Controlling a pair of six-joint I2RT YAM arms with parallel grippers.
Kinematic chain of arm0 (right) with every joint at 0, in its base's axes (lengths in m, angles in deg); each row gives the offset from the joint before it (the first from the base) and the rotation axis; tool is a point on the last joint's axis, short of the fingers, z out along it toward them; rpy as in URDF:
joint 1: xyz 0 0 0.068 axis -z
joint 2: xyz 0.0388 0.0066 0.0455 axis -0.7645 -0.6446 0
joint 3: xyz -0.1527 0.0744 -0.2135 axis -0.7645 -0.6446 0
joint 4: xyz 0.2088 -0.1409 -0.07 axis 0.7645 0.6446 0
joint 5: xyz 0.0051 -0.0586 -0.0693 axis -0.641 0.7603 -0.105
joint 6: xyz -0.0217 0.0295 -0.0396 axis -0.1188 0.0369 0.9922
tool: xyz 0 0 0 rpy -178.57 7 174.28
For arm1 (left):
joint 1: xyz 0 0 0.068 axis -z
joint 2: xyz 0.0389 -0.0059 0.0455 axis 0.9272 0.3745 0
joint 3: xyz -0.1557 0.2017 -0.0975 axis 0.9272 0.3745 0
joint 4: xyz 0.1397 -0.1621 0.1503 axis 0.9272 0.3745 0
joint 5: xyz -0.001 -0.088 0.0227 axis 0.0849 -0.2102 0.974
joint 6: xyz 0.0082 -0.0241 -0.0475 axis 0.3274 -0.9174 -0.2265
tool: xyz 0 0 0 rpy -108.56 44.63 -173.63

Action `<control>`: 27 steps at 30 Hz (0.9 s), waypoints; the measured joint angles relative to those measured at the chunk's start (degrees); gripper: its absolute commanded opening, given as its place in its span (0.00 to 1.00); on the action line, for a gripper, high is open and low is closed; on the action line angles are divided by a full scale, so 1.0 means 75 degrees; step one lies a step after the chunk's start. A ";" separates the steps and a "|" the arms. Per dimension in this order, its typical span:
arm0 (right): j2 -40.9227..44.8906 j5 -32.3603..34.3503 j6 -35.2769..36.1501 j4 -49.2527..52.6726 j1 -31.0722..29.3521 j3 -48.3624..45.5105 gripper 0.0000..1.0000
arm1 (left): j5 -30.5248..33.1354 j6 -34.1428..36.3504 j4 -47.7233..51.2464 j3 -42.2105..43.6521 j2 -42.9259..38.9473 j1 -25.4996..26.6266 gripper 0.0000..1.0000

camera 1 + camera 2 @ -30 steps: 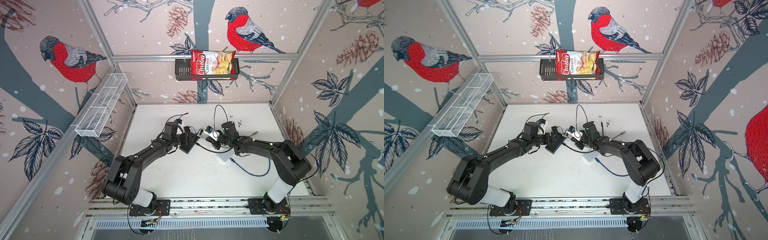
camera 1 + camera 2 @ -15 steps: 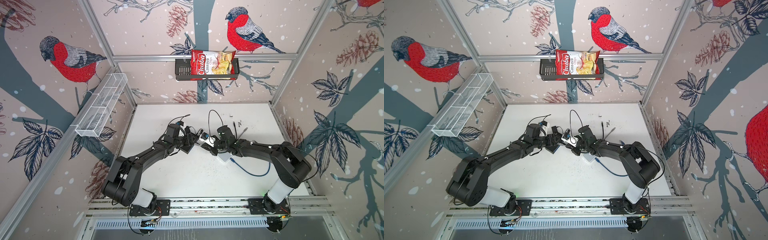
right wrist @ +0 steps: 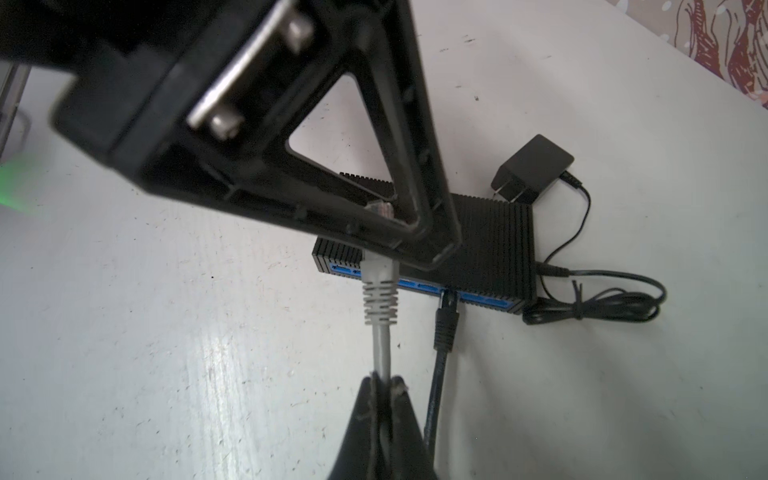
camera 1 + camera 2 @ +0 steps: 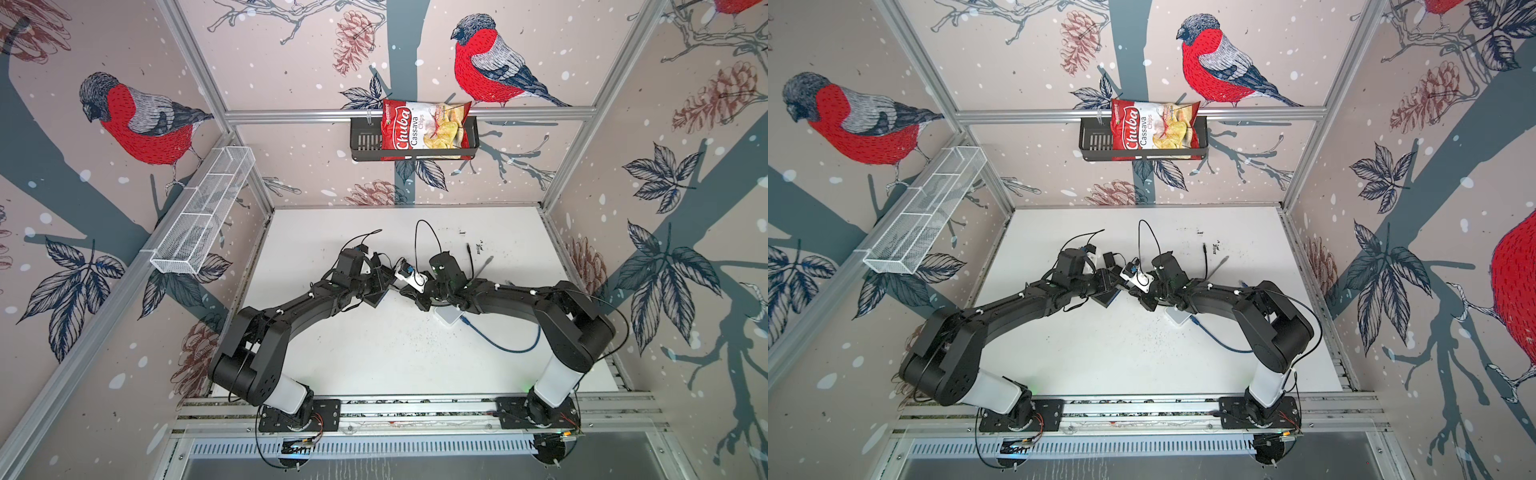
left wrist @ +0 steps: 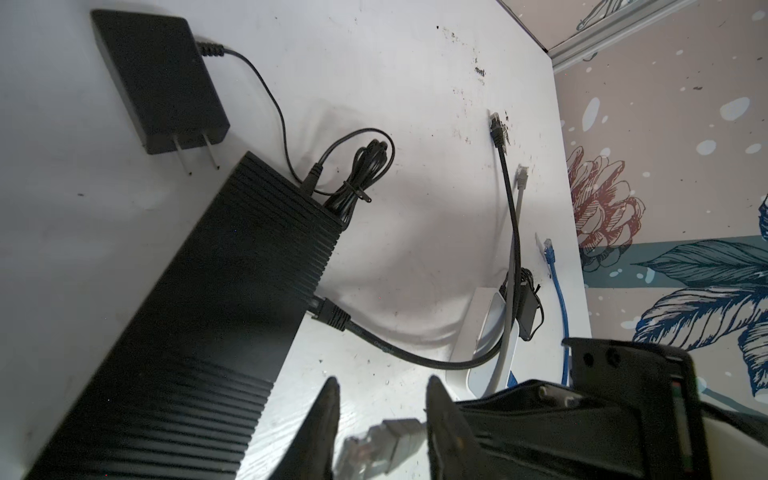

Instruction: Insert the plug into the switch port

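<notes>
The black ribbed switch (image 3: 490, 237) lies on the white table, its row of blue ports (image 3: 415, 286) facing my right gripper. My right gripper (image 3: 384, 380) is shut on the grey cable just behind the grey plug (image 3: 379, 282). The plug hangs in front of the ports, and its clear tip shows through the left gripper's triangular finger. In the left wrist view the plug (image 5: 382, 440) lies between the fingers of my left gripper (image 5: 380, 380). The jaws stand apart, with a small gap at the plug's tip. In both top views the grippers (image 4: 388, 276) (image 4: 1127, 282) meet over the switch (image 4: 376, 297).
A black cable (image 3: 446, 320) sits in one switch port. A black power adapter (image 5: 158, 79) and its coiled lead (image 5: 365, 170) lie beside the switch. A white device (image 5: 486, 328), a blue cable (image 5: 557, 286) and loose black and grey plugs (image 5: 496, 129) lie on the right.
The right gripper has carried the grey plug left to the switch. The left gripper has come in to meet it, and its jaws have narrowed around the plug.
</notes>
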 measured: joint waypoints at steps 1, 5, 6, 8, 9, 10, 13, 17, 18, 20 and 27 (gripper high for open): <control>-0.0006 0.0026 -0.0058 -0.0003 -0.0012 0.0003 0.06 | 0.0003 -0.0015 -0.0020 -0.0009 0.0032 0.0000 0.30; -0.0029 0.0096 -0.0090 0.0003 -0.0029 0.0020 0.07 | -0.0015 -0.0050 -0.0050 -0.0009 0.0160 0.0000 0.24; -0.0029 0.0125 -0.0096 0.0003 -0.0032 0.0026 0.07 | -0.0032 -0.0050 -0.0058 -0.0009 0.0175 0.0000 0.23; -0.0044 0.0146 -0.0114 -0.0006 -0.0044 0.0050 0.08 | -0.0079 -0.0052 -0.0146 -0.0012 0.0204 0.0009 0.21; -0.0055 0.0149 -0.0114 -0.0009 -0.0047 0.0055 0.08 | -0.0090 -0.0055 -0.0166 -0.0015 0.0210 0.0015 0.20; -0.0070 0.0154 -0.0117 -0.0012 -0.0050 0.0058 0.09 | -0.0105 -0.0055 -0.0192 -0.0017 0.0210 0.0017 0.20; -0.0093 0.0169 -0.0117 -0.0020 -0.0064 0.0061 0.11 | -0.0131 -0.0052 -0.0210 -0.0017 0.0210 0.0023 0.19; -0.0102 0.0195 -0.0114 -0.0207 -0.0131 0.0012 0.20 | -0.0248 -0.0047 -0.0216 -0.0017 0.0210 0.0032 0.18; -0.0102 0.0195 -0.0117 -0.0268 -0.0152 -0.0006 0.21 | -0.0268 -0.0044 -0.0219 -0.0017 0.0207 0.0038 0.18; -0.0102 0.0224 -0.0117 -0.0388 -0.0175 -0.0038 0.23 | -0.0291 -0.0041 -0.0219 -0.0017 0.0204 0.0044 0.18; -0.0216 0.0431 -0.0259 -0.0685 -0.0227 -0.0041 0.24 | -0.0318 -0.0032 -0.0219 -0.0017 0.0169 0.0052 0.17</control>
